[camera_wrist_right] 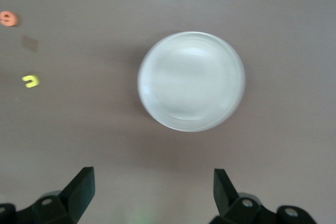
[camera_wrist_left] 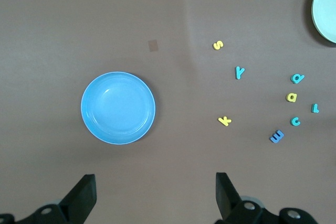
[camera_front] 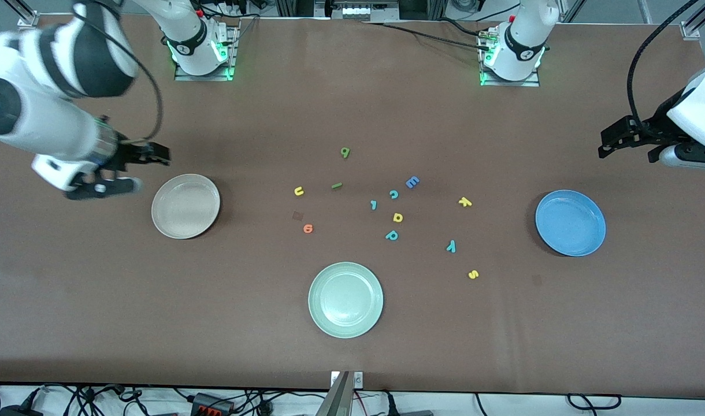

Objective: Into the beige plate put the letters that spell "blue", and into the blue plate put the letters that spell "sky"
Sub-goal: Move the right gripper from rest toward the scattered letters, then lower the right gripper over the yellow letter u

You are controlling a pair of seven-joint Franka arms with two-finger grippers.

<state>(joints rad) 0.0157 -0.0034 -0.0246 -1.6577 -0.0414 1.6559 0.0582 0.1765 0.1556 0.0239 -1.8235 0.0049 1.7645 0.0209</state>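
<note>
The beige plate (camera_front: 185, 206) (camera_wrist_right: 191, 81) and the blue plate (camera_front: 570, 223) (camera_wrist_left: 118, 108) are both empty. Between them lie green b (camera_front: 345, 152), dark green l (camera_front: 337, 186), yellow u (camera_front: 299, 191) (camera_wrist_right: 31, 81) and orange e (camera_front: 308, 229) (camera_wrist_right: 9, 19). Closer to the blue plate lie yellow k (camera_front: 465, 201) (camera_wrist_left: 224, 121), teal y (camera_front: 451, 247) (camera_wrist_left: 239, 72) and yellow s (camera_front: 473, 274) (camera_wrist_left: 218, 45). My right gripper (camera_front: 153, 169) (camera_wrist_right: 154, 190) hangs open and empty over bare table beside the beige plate. My left gripper (camera_front: 602, 143) (camera_wrist_left: 156, 192) hangs open and empty over bare table beside the blue plate.
A pale green plate (camera_front: 345, 299) sits nearer the front camera, mid-table. Among the letters lie a blue E (camera_front: 412, 182), teal c (camera_front: 393, 194), a small teal letter (camera_front: 373, 204), yellow a (camera_front: 397, 218) and teal p (camera_front: 392, 235).
</note>
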